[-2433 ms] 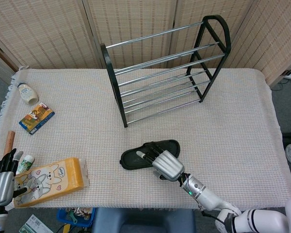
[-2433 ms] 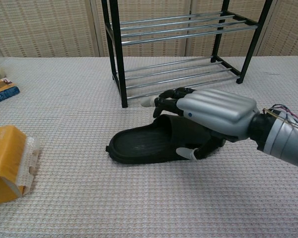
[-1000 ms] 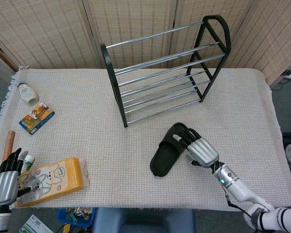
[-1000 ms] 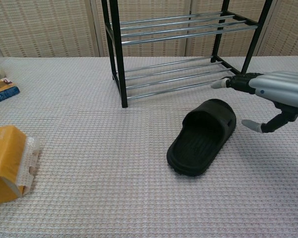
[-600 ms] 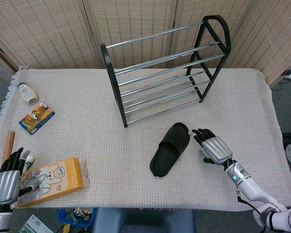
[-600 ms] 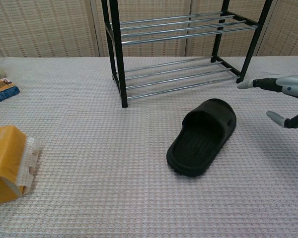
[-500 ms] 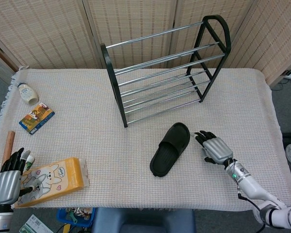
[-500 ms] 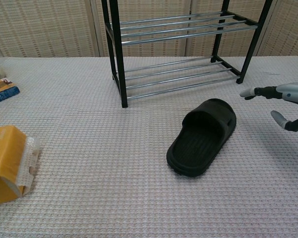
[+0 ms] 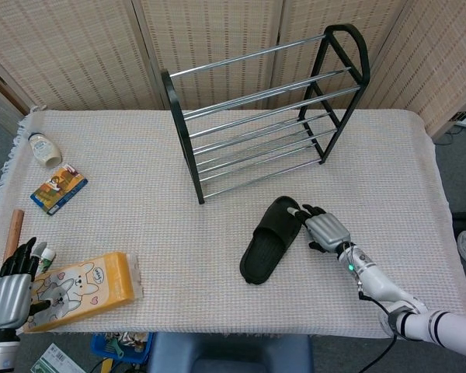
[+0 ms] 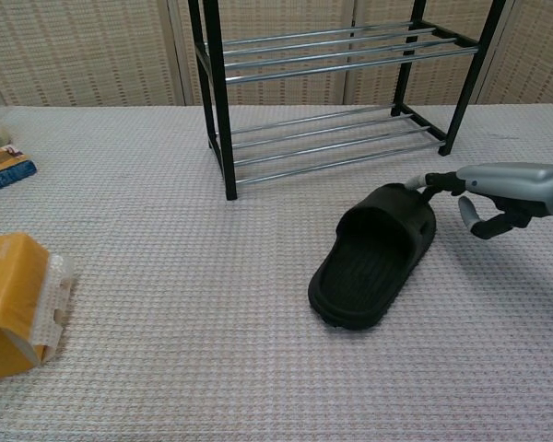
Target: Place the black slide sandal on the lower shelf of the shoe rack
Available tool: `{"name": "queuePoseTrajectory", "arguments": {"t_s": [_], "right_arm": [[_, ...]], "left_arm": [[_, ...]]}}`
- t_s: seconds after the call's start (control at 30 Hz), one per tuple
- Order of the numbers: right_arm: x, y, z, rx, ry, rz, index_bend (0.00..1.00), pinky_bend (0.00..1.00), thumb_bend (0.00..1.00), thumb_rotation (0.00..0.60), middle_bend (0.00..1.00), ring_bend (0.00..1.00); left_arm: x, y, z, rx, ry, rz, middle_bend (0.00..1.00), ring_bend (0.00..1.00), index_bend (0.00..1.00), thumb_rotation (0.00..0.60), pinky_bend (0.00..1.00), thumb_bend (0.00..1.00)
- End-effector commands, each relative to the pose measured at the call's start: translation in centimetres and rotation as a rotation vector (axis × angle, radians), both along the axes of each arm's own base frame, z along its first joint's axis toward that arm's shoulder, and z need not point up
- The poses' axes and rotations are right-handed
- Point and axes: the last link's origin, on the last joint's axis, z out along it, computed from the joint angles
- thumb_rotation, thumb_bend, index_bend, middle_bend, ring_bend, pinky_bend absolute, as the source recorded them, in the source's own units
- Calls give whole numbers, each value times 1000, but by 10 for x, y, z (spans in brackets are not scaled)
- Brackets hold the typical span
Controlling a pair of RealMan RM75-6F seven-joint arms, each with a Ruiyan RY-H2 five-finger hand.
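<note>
The black slide sandal (image 9: 272,237) lies flat on the cloth in front of the shoe rack (image 9: 264,116), its toe end pointing up-right toward the lower shelf (image 9: 258,165). In the chest view the sandal (image 10: 378,253) sits just short of the lower shelf (image 10: 332,152). My right hand (image 9: 324,231) is at the sandal's right side; one fingertip touches its toe end and the hand (image 10: 502,189) holds nothing. My left hand (image 9: 4,299) hovers with its fingers spread at the table's near left corner.
A yellow package (image 9: 81,289) lies next to my left hand. A wooden stick (image 9: 14,227), a snack packet (image 9: 58,188) and a small white bottle (image 9: 43,148) lie along the left edge. Woven screens stand behind the rack.
My right hand turned the sandal toward the rack and shifted it right, let go, drew away to the right, and has now come back to touch its toe end. The left hand stayed put.
</note>
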Motion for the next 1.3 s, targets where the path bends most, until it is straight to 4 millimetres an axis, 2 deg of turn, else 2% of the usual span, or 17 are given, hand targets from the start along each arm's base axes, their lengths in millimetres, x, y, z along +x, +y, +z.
{"name": "queuePoseTrajectory", "arguments": {"t_s": [0.03,0.27,0.4,0.5,0.63,0.87,1.07,1.3], "right_arm": [[12,-4,-8,9,-9,30,0,109,990,600,135,33],[46,-1,-31,61,-7,136,0,109,997,600,135,33],[66,12,-47,90,-4,222,0,109,997,600,135,33],[75,22,-46,85,-34,259,0,109,996,600,135,33],[84,38,-34,39,-63,351,0,109,970,600,135,34],[88,74,-21,54,-99,481,0,109,920,600,196,42],[80,104,-31,147,-70,576,0,109,897,600,313,68],[71,122,-40,202,-28,649,0,109,895,600,353,86]], "left_arm": [[0,0,0,0,1,0,0,0,88,600,171,243],[-1,0,0,0,3,1,0,0,88,600,172,243],[-2,-1,1,3,0,7,0,0,88,600,171,243],[-4,-3,2,6,3,12,0,0,88,600,171,243],[-7,-4,3,9,4,20,0,0,88,600,171,243],[-3,-2,1,4,3,8,0,0,88,600,171,243],[2,-1,0,0,4,-7,0,0,88,600,171,244],[5,-1,0,0,8,-11,0,0,88,600,171,244]]}}
